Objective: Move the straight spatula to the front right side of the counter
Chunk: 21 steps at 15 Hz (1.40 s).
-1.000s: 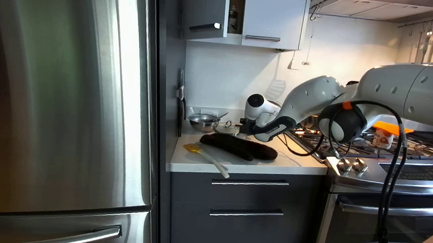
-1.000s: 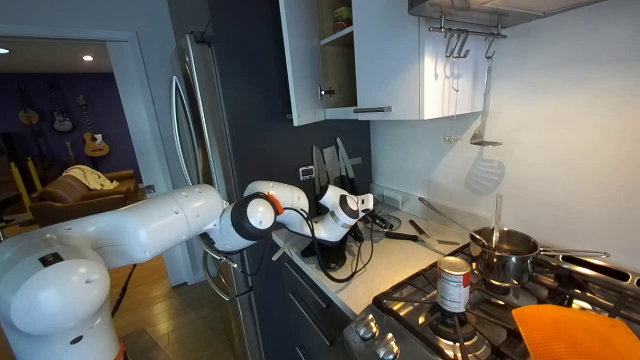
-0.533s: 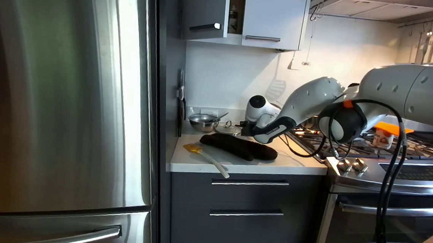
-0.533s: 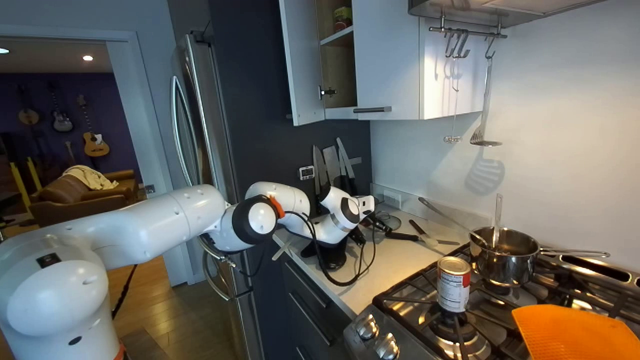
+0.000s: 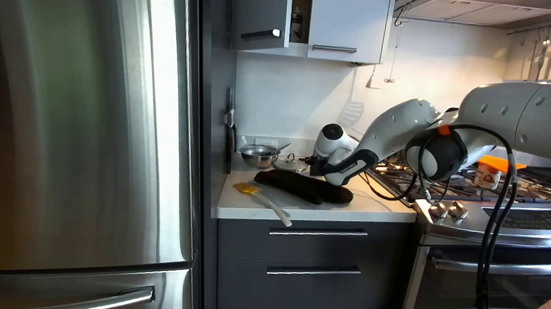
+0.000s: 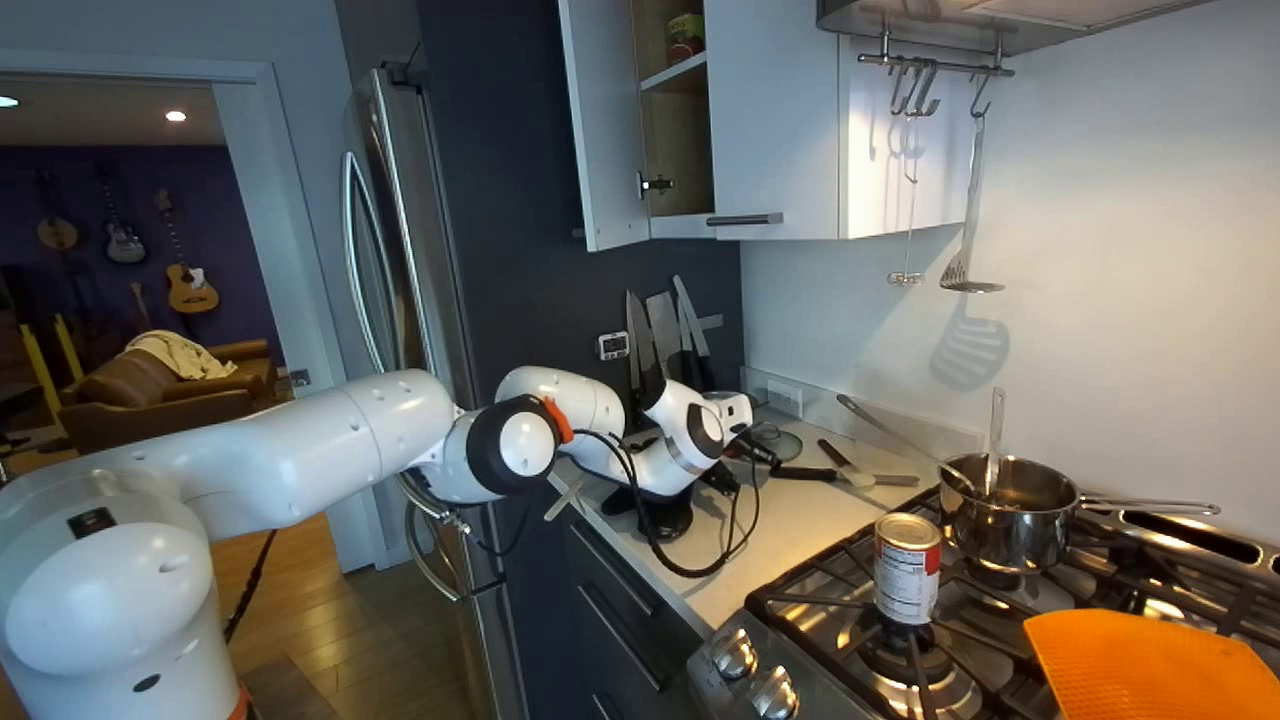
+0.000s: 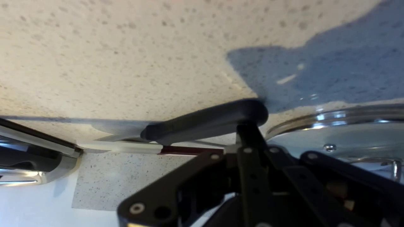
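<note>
All the trip to front right remains, I judge.
The black-handled straight spatula point(image 7: 202, 123), as I read it, lies toward the back of the pale speckled counter point(image 6: 790, 520); my black metal gripper point(image 7: 249, 129), jaws together, seemingly empty, touches or nearly touches its handle.

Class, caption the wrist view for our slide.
Closed fingers by the end of a black handle on speckled counter, glass lid nearby.
</note>
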Motion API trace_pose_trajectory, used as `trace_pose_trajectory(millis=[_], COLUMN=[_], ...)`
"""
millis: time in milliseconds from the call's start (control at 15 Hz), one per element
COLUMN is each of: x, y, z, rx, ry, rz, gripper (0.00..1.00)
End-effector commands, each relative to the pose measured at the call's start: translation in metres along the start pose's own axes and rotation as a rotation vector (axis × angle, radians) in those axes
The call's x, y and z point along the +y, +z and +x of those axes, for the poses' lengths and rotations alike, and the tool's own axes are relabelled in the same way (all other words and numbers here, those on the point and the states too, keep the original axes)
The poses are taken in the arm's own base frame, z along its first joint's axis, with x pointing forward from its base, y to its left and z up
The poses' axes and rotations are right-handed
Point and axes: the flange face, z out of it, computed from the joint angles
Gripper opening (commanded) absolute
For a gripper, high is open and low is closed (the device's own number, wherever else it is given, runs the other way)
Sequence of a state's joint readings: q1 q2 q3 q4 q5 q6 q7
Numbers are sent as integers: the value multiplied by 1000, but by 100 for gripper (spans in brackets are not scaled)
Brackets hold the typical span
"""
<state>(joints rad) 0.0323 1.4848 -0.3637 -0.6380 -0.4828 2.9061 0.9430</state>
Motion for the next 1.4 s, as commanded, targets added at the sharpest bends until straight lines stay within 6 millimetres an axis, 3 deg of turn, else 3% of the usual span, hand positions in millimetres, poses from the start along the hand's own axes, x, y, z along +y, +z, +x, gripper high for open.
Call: trace_pose_trajectory(millis=[0, 800, 1333], x=[8, 15, 24], y=[7, -1, -8], z=[-9, 3, -6], rx=[-46, -381, -572], ry=[-24, 44, 86], rz=[-3, -232, -351], gripper=[0, 0, 0])
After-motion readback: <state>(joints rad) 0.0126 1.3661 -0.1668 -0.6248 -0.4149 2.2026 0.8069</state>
